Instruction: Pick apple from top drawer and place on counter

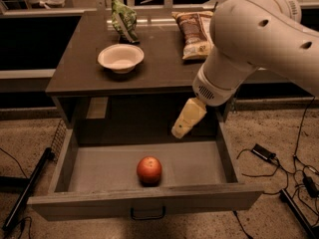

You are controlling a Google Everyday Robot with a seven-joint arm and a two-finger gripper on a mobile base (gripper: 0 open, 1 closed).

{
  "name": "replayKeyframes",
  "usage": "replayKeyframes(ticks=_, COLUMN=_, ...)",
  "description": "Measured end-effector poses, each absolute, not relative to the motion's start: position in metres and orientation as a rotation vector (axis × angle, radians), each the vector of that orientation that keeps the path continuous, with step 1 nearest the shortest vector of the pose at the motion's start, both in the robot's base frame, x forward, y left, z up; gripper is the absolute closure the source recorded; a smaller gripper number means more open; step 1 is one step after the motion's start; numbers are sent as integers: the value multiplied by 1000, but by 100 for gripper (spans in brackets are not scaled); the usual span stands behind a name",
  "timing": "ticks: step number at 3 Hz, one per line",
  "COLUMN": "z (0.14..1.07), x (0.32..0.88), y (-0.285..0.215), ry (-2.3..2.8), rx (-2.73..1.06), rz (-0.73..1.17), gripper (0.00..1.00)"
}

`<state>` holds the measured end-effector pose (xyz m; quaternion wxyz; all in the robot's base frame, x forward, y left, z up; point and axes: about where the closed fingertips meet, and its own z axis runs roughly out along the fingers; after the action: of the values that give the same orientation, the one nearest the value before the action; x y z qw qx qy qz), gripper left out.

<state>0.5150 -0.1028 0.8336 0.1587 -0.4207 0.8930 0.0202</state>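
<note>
The apple (149, 170), small, round and red-orange, lies on the grey floor of the open top drawer (89, 171), near its front wall. The drawer front carries a small dark handle (147, 213). My gripper (179, 132) hangs from the big white arm above the drawer's back right part, up and to the right of the apple and apart from it. It holds nothing that I can see. The counter (159, 68) is the dark top of the cabinet behind the drawer.
On the counter stand a white bowl (120, 58), a green bag (124, 20) and a brown snack bag (193, 34). Cables and a small black box (264, 153) lie on the speckled floor at right. A dark rod (25, 193) lies left of the drawer.
</note>
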Motion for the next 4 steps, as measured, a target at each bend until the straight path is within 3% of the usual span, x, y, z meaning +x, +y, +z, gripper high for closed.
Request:
replayKeyframes(ticks=2, z=745, x=458, y=-29, ry=2790, rx=-1193, rz=245, gripper=0)
replayKeyframes(ticks=4, z=741, x=463, y=-30, ry=2893, rx=-1018, rz=201, gripper=0)
